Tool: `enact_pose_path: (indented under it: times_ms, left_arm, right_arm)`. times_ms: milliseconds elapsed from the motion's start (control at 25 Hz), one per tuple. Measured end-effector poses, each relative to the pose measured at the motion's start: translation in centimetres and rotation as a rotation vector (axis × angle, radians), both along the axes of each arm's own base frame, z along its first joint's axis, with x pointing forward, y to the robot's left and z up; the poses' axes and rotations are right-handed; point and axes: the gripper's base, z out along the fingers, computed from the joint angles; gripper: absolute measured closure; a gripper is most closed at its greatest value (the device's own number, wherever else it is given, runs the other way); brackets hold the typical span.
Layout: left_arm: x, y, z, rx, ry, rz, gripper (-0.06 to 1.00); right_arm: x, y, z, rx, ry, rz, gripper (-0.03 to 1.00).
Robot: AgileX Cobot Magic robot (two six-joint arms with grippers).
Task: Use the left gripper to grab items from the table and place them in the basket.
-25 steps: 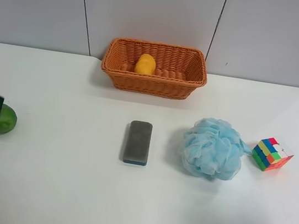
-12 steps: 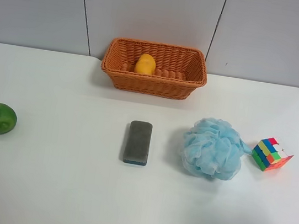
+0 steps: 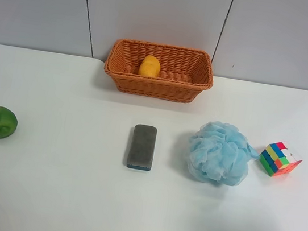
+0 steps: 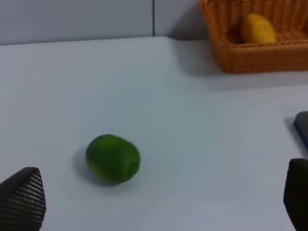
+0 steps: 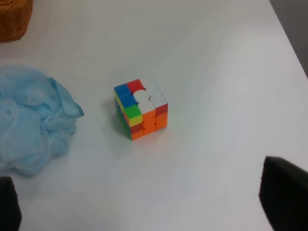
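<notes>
The wicker basket (image 3: 157, 87) stands at the back of the white table (image 3: 63, 189) with the yellow-orange fruit (image 3: 150, 66) inside it. The green fruit (image 3: 0, 122), the grey block (image 3: 142, 146), the light-blue pouf (image 3: 219, 153) and the puzzle cube (image 3: 280, 159) lie on the table. Neither arm shows in the exterior high view. In the left wrist view my left gripper (image 4: 159, 202) is open and empty, with the green fruit (image 4: 113, 159) ahead between its fingertips (image 4: 21, 197). In the right wrist view my right gripper (image 5: 144, 207) is open and empty, short of the cube (image 5: 141, 109).
The left wrist view shows the basket (image 4: 260, 60) with the yellow fruit (image 4: 258, 29) beyond the green fruit, and an edge of the grey block (image 4: 302, 127). The right wrist view shows the pouf (image 5: 29, 125) beside the cube. A grey panelled wall (image 3: 158, 7) stands behind the table.
A black part of the arm that overlapped the green fruit at the exterior view's left edge one second ago has gone out of that view. The items have not moved.
</notes>
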Motion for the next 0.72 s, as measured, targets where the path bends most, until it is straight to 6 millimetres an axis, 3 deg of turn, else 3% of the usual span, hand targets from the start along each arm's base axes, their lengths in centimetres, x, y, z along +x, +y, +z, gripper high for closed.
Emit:
enact_pose_path:
  times_ms: [240,720]
  left_arm:
    - [-0.4,0.6,-1.2,0.010,0.122,0.062,-0.05]
    - [-0.3,0.6,-1.4,0.012,0.135,0.063,-0.05]
  right_arm:
    - [0.0,0.0,0.0,0.000,0.000,0.000,-0.03]
    - [0.0,0.0,0.0,0.000,0.000,0.000,-0.03]
